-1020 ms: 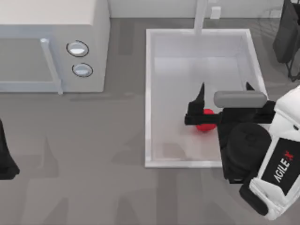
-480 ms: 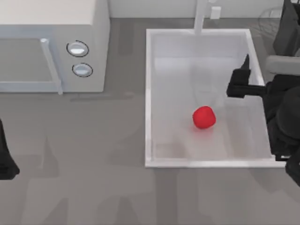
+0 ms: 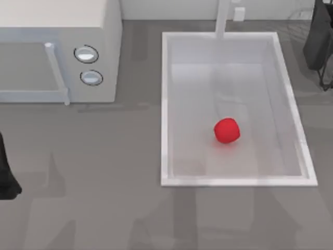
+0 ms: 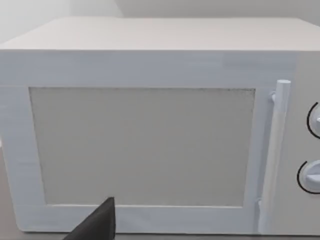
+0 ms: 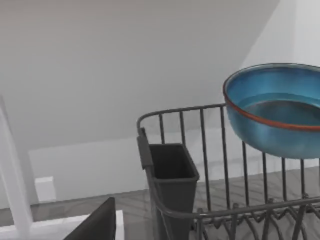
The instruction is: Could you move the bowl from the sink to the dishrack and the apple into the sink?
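Note:
The red apple (image 3: 227,130) lies loose on the floor of the white sink (image 3: 164,104), right of its middle and toward the front. The glossy blue bowl (image 5: 276,114) with its red-brown rim rests in the dark wire dishrack (image 5: 210,150), which stands at the table's back right corner (image 3: 318,41). In the right wrist view my right gripper's dark fingertip (image 5: 97,225) shows off-centre, facing the rack and holding nothing. My left arm (image 3: 6,174) is parked at the far left edge, and its fingertip (image 4: 97,225) points at the microwave.
A white microwave (image 3: 57,52) with two round knobs fills the back left. The white faucet (image 3: 222,18) rises at the sink's back rim. A dark cup holder (image 5: 170,175) hangs on the rack's left side.
My right gripper let go of the apple, pulled back to the right and left the top view. The apple stays in the sink.

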`<state>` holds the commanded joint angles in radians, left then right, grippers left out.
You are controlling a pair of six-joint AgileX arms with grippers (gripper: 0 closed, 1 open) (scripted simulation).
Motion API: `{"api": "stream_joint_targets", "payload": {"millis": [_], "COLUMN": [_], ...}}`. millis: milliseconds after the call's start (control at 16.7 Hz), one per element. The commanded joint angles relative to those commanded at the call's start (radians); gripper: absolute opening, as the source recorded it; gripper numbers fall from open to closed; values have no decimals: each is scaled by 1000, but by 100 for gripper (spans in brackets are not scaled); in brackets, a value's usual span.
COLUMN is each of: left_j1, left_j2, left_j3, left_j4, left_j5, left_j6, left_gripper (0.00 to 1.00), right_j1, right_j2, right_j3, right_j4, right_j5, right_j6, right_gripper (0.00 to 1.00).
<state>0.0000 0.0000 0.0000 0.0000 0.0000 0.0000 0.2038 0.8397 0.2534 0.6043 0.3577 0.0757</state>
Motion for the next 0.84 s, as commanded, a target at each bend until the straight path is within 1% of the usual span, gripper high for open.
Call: {"api": "stream_joint_targets", "payload": {"millis": [240,420,660,840], "left_j1": [0,0,0,0], "left_j2": [0,0,0,0], "left_j3": [0,0,0,0], "left_j4": [0,0,0,0], "left_j5": [0,0,0,0], "left_j6": [0,0,0,0], "left_gripper": [100,100,100,100], "right_j1": [-108,-164,-201,-204], "right_j2": [-436,-667,-824,-840], "right_j3": [-118,-192,-248,-253], "right_j4": [-294,-468,-593,-604], "right_j5": [-154,-262,-349,-358], "right_j6": [-24,-49,-73,-76], "right_gripper": [100,100,100,100]}}
